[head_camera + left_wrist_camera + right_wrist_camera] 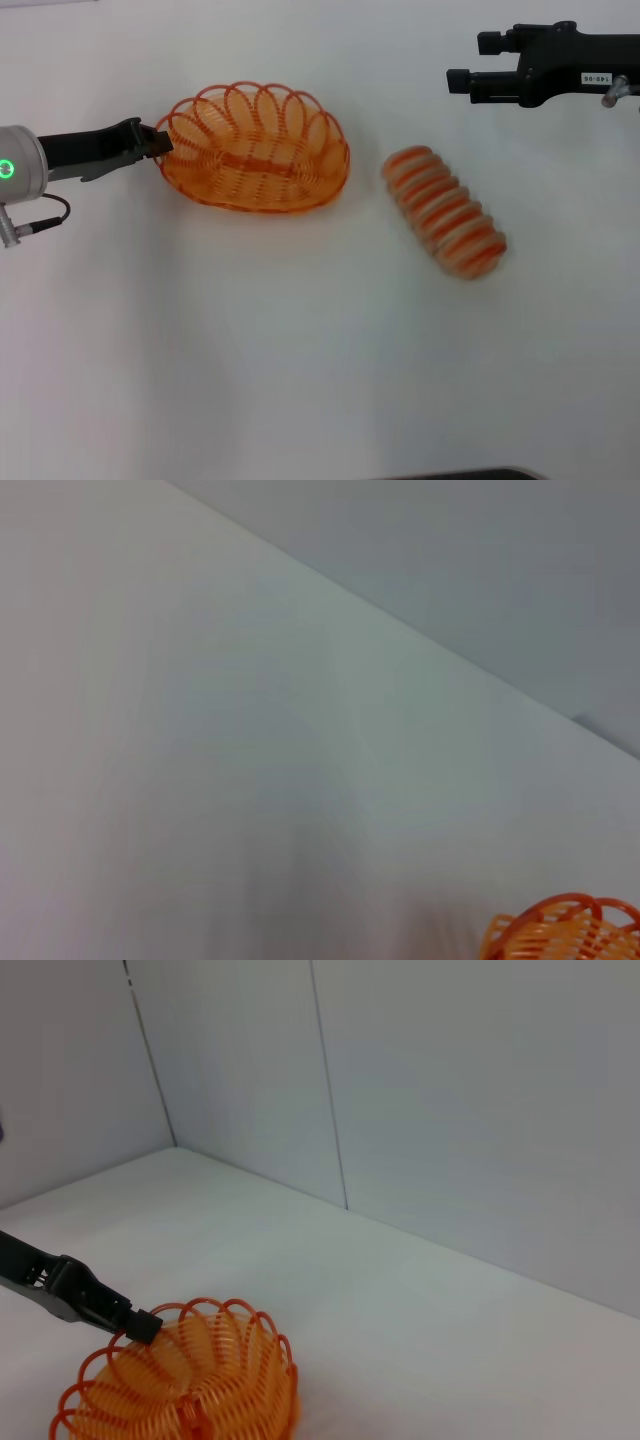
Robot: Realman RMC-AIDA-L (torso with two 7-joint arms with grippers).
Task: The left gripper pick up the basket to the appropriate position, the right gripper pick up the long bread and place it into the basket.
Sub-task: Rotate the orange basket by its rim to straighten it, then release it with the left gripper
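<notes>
Evidently light and stiff, the basket (255, 150) is clamped at its looped rim by the left gripper (157, 143); the right gripper (462, 62), fingers spread, hovers apart.

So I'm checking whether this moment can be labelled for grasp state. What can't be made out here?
- Left gripper: the head view shows its tip at the basket rim, but not whether it has closed on the wire.
- Left wrist view: only a corner of the basket shows, the rest cut off by the frame edge.
- Right wrist view: the long bread is out of frame.
- Right gripper: raised behind the bread, holding nothing.
</notes>
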